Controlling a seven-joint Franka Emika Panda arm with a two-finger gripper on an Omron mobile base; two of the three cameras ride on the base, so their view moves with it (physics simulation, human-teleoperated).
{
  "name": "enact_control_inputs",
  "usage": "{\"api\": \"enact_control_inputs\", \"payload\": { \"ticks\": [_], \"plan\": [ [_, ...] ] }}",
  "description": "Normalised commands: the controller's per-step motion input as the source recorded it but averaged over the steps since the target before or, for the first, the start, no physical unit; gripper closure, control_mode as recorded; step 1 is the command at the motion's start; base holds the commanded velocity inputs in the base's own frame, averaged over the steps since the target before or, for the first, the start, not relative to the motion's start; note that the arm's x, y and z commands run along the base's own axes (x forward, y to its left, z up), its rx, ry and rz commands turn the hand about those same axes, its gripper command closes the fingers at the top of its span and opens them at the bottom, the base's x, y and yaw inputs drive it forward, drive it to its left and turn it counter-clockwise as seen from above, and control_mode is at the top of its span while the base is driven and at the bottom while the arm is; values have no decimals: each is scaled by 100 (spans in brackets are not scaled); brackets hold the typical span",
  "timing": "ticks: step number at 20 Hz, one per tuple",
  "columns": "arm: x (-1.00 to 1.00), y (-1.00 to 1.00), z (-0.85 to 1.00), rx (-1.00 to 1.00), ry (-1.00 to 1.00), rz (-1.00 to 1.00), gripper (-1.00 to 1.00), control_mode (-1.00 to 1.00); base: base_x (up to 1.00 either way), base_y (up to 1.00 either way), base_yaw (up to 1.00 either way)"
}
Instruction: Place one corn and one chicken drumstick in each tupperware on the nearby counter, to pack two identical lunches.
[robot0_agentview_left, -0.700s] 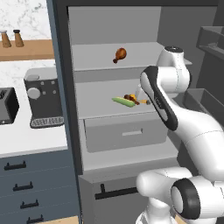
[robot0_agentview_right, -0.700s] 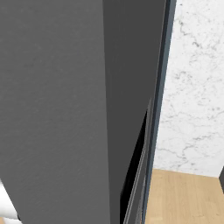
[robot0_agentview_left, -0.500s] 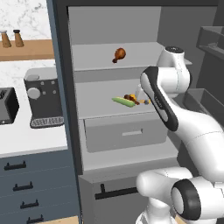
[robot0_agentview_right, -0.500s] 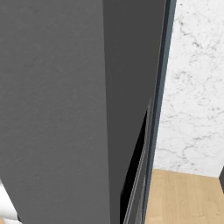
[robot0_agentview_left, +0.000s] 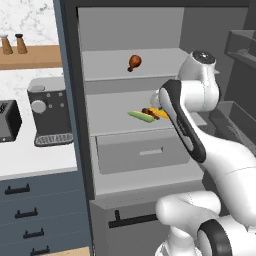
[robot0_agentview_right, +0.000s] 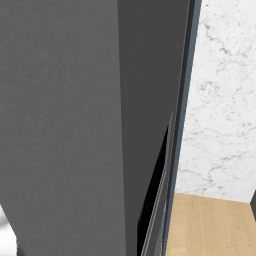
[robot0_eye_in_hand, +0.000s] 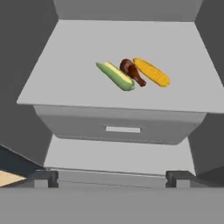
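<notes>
On the middle fridge shelf lie a yellow-green corn (robot0_eye_in_hand: 116, 75) (robot0_agentview_left: 141, 116), a brown chicken drumstick (robot0_eye_in_hand: 132, 72) (robot0_agentview_left: 150, 112) and a yellow-orange corn (robot0_eye_in_hand: 152, 72) (robot0_agentview_left: 161, 113), side by side and touching. Another chicken drumstick (robot0_agentview_left: 134, 62) rests on the shelf above. My gripper (robot0_eye_in_hand: 111, 178) is open and empty, hovering in front of and above the middle shelf, well short of the food. The white counter (robot0_agentview_left: 30, 160) lies to the left of the fridge. The tupperware is out of view.
A grey pull-out drawer (robot0_eye_in_hand: 122, 127) (robot0_agentview_left: 142, 152) sits under the middle shelf. A coffee machine (robot0_agentview_left: 49, 115) and a toaster (robot0_agentview_left: 9, 120) stand on the counter. The fridge's side wall (robot0_agentview_left: 70, 100) and its open door (robot0_agentview_right: 75, 125) flank my arm.
</notes>
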Motion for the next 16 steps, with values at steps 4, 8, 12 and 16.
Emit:
{"api": "enact_control_inputs", "payload": {
  "ticks": [4,8,12,16],
  "plan": [
    [0,18,98,13,-61,0,-100,-100,0,0,0],
    [3,0,100,21,-53,0,-100,-100,0,0,0],
    [49,16,86,12,-25,0,-100,-100,0,0,0],
    [92,40,16,0,-1,-12,-100,-100,0,0,0]
  ]
}}
